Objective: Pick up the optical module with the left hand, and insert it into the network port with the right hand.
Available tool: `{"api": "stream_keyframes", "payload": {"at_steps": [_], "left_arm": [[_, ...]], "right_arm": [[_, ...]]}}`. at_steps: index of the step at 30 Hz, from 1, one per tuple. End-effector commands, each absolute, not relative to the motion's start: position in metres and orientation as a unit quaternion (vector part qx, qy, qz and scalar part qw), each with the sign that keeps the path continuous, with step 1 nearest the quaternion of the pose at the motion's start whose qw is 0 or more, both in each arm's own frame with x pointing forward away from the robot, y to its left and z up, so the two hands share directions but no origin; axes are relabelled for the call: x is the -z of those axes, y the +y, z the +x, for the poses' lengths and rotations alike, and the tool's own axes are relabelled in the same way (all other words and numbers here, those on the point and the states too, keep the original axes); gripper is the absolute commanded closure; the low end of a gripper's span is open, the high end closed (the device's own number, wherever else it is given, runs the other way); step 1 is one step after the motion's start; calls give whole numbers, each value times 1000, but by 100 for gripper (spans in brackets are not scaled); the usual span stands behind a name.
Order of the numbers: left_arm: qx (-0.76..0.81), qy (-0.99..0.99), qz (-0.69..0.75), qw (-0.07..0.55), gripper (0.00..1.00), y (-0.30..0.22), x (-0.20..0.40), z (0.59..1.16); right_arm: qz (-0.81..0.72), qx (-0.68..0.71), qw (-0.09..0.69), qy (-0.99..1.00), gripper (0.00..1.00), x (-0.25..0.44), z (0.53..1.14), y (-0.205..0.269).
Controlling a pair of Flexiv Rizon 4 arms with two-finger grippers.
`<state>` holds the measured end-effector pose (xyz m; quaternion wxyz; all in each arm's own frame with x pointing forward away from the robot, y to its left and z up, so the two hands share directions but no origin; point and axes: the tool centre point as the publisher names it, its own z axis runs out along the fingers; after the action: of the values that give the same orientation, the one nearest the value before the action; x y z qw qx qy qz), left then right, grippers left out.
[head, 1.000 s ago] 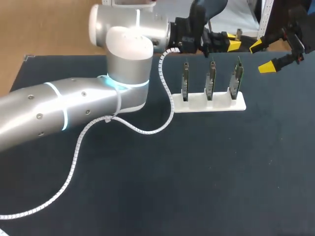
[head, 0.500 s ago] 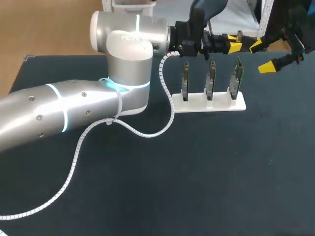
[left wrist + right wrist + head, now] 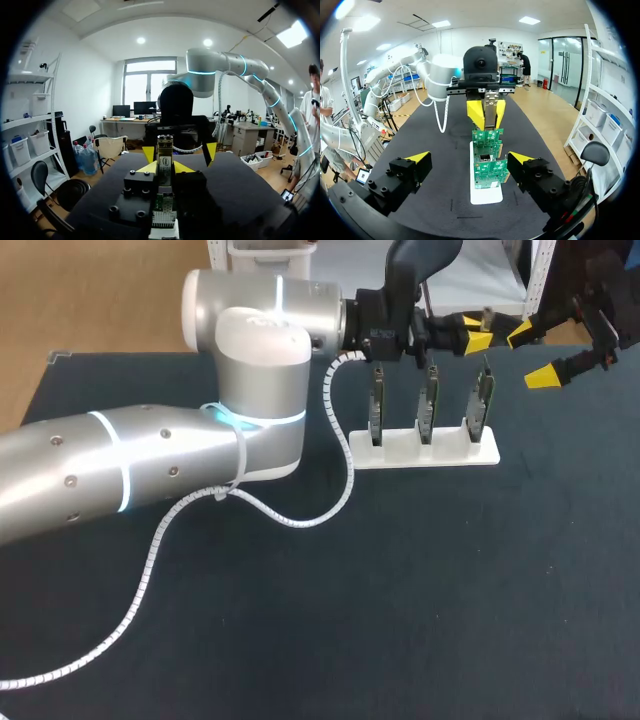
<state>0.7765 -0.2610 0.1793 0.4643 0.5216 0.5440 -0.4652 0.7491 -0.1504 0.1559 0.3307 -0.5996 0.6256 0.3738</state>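
Observation:
My left gripper hovers behind the white stand, over its right end, shut on the small silver optical module. In the left wrist view the module stands pinched between the yellow tips of that gripper. Just right of it my right gripper hangs wide open, holding nothing. In the right wrist view its fingers straddle the row of green network boards, well apart from them. Beyond the boards my left gripper faces it, holding the module.
The white stand carries three upright green boards at the back of the dark table. My left arm spans the left half of the table, and its white coiled cable droops onto the mat.
My left arm has shifted a little to the front, bringing the held module closer to the right gripper. The right gripper has stayed put and open.

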Motion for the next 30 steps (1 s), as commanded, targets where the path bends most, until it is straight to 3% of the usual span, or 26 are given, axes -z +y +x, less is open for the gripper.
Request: {"api": "stream_keyframes", "payload": {"at_steps": [1, 30], "left_arm": [[464, 547, 518, 466, 100, -262, -176, 770], [475, 555, 518, 445, 100, -270, -170, 768]], "right_arm": [[-599, -373, 332, 626, 0, -156, 747, -151], [-599, -373, 332, 626, 0, -156, 747, -151]]}}
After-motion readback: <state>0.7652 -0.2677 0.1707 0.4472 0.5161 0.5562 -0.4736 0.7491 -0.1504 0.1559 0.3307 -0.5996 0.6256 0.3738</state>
